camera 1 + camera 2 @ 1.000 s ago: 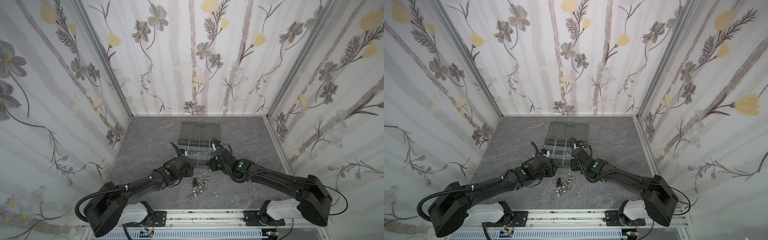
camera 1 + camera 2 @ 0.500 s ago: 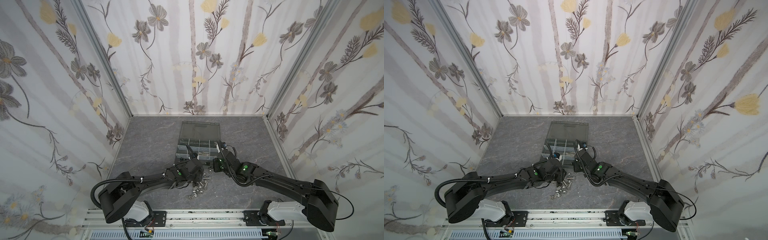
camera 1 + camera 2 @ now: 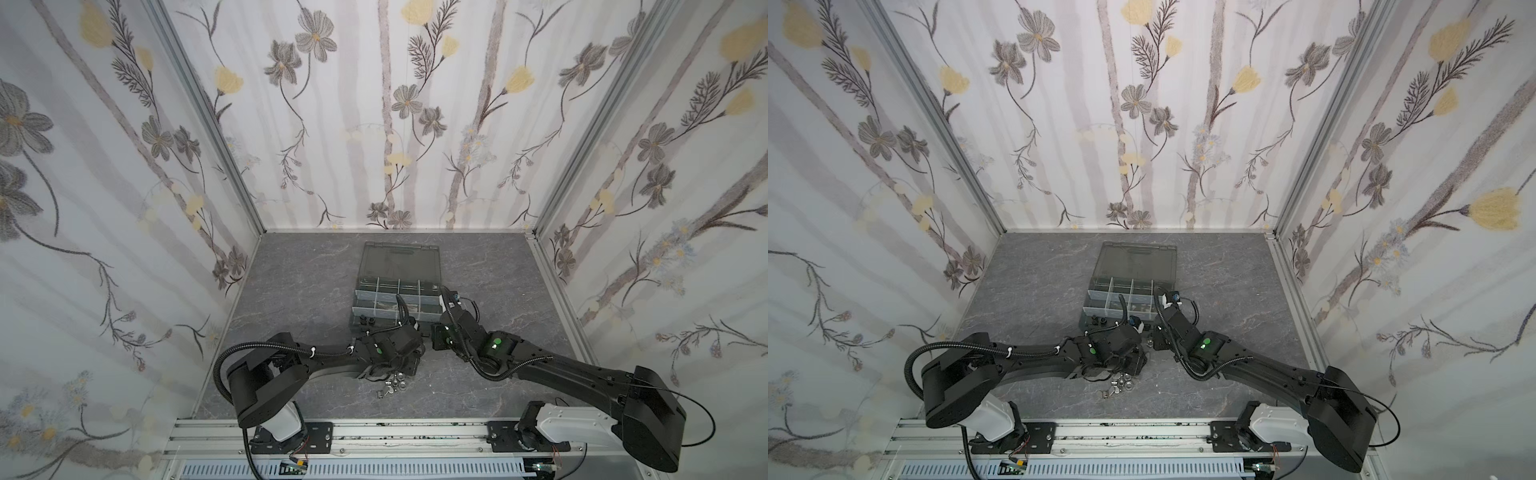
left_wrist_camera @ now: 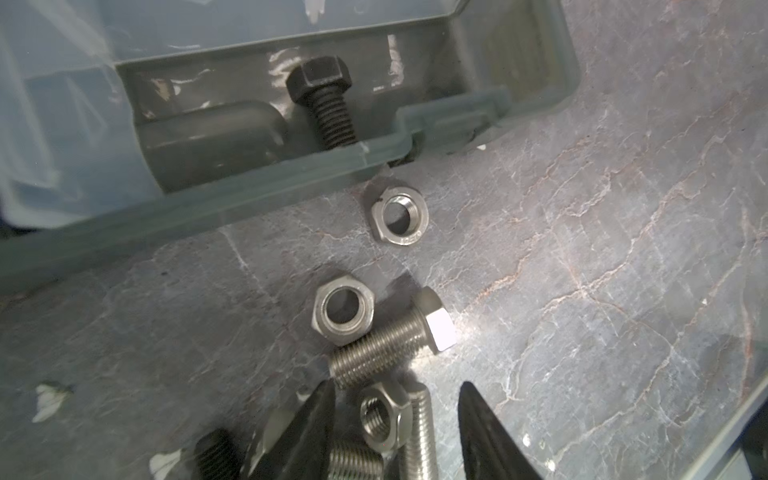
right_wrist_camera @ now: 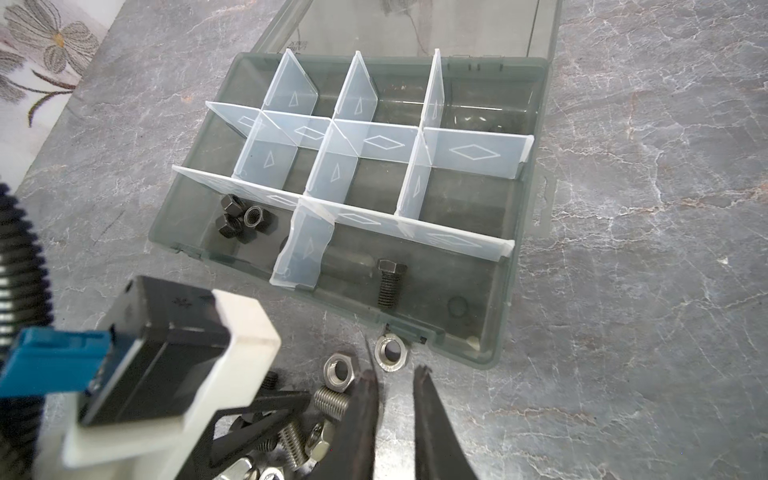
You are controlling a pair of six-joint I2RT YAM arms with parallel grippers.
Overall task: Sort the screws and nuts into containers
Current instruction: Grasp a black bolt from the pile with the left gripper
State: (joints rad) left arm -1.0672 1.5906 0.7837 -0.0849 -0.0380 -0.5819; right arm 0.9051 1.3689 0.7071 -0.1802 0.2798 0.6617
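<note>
The organiser case [image 5: 524,232] lies open on the surface [image 5: 644,332], with black nuts [image 5: 241,218] in its near-left compartment and a black screw [image 5: 388,282] in the near-right; the loose pile of screws and nuts [image 3: 390,382] lies just in front, partly hidden under the left arm [image 3: 332,357]; a second ago that arm was further left, off the pile; the left gripper [image 4: 397,386] stands partly open astride a silver nut [image 4: 382,415], not clamped on it; the right gripper [image 5: 395,372], nearly closed and empty, hovers near a stray nut [image 5: 390,351] beside the case wall.
</note>
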